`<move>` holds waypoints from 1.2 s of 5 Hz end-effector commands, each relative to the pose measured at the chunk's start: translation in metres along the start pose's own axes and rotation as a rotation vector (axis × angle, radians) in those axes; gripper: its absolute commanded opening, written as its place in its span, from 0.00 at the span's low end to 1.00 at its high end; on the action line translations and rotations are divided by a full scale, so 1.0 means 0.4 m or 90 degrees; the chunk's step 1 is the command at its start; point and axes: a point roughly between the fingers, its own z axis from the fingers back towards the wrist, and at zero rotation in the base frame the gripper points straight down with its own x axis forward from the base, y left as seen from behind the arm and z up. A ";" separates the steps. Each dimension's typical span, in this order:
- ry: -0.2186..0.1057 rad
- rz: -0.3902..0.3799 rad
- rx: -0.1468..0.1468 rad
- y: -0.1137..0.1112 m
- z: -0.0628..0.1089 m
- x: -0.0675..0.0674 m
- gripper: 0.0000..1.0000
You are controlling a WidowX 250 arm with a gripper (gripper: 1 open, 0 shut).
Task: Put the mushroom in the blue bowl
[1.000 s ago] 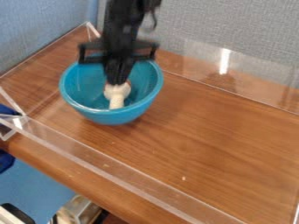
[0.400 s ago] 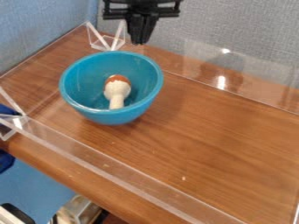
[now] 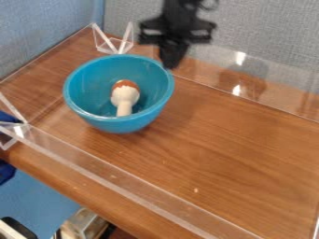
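The mushroom [image 3: 123,96] lies inside the blue bowl [image 3: 85,105], cream stem toward the front and reddish-brown cap toward the back. The bowl stands on the wooden table at the left. My gripper [image 3: 174,59] hangs above the table behind and to the right of the bowl, pointing steeply down. Its fingers are shut and hold nothing. It is apart from both the bowl and the mushroom.
Low clear acrylic walls [image 3: 149,191] fence the wooden tabletop [image 3: 225,140] on all sides, with a corner bracket [image 3: 116,39] at the back left. A blue-grey wall stands behind. Bare wood spreads to the right of the bowl.
My gripper was down in the bowl at the mushroom, then rose out and moved right. The mushroom stays lying in the bowl.
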 end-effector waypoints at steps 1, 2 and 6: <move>-0.026 0.058 -0.013 0.062 0.058 0.053 0.00; -0.025 0.094 -0.003 0.106 0.070 0.073 0.00; -0.035 0.073 0.012 0.144 -0.041 0.085 0.00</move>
